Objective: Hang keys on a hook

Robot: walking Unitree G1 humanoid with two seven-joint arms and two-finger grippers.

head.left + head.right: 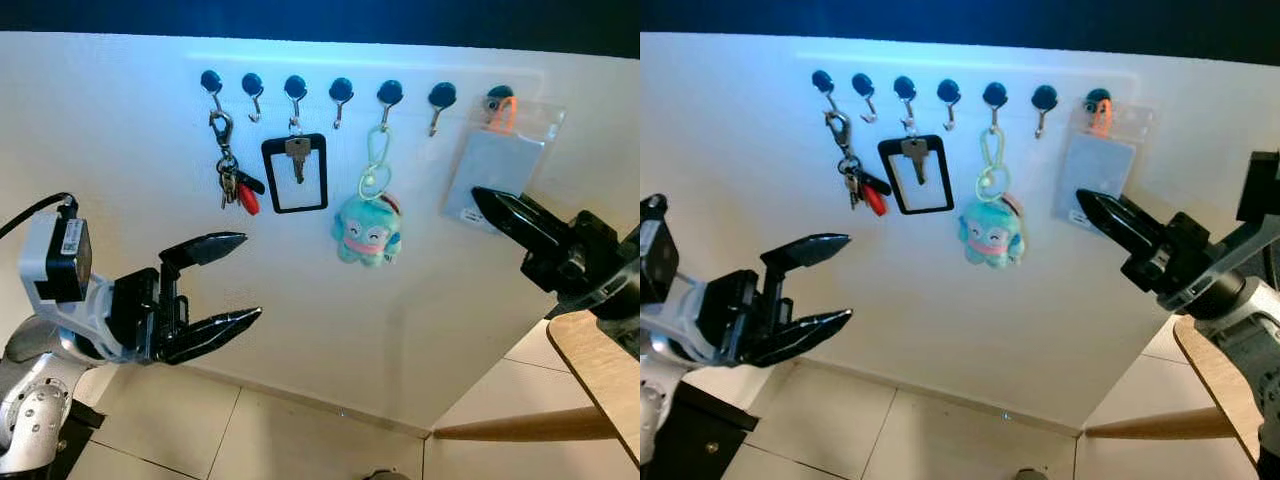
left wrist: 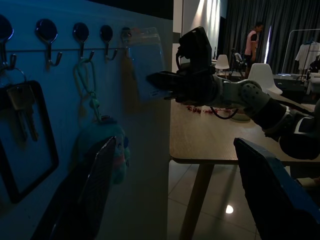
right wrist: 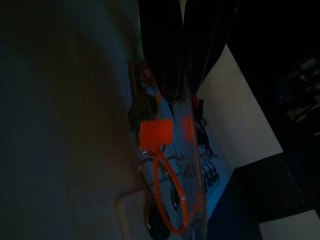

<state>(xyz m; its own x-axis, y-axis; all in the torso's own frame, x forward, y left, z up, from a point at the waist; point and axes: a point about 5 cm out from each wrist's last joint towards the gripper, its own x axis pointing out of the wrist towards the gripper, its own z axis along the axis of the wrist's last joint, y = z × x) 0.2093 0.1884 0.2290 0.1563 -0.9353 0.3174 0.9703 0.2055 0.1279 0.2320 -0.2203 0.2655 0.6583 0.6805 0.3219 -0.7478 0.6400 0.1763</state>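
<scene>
The right gripper (image 1: 480, 197) has its two long black fingers pinched together on the lower edge of a clear plastic card pouch with a grey insert (image 1: 495, 165), holding it against the white wall board (image 1: 120, 180). The pouch's orange loop (image 1: 502, 108) sits at the last dark round-headed metal hook (image 1: 497, 97) in the row; the right wrist view shows the loop draped about a hook, though I cannot tell whether it is fully seated. To finish well, I judge the fingers should ease the pouch down a little so the loop bears on the hook's curve, then part slowly and draw straight back, without dragging the slick film along.

The left gripper (image 1: 230, 280) hovers away from the wall, its glossy black fingers spread wide and holding nothing.

Along the row hang a bunch of metal keys with a red tag (image 1: 234, 180) on a clip, a single brass-coloured key inside a black rectangular frame (image 1: 295, 172), and a soft turquoise plush figure (image 1: 367, 230) on a pale green clip. The hook beside the pouch (image 1: 440, 100) is bare. A pale wooden table (image 1: 590, 355) stands beside the right arm.
</scene>
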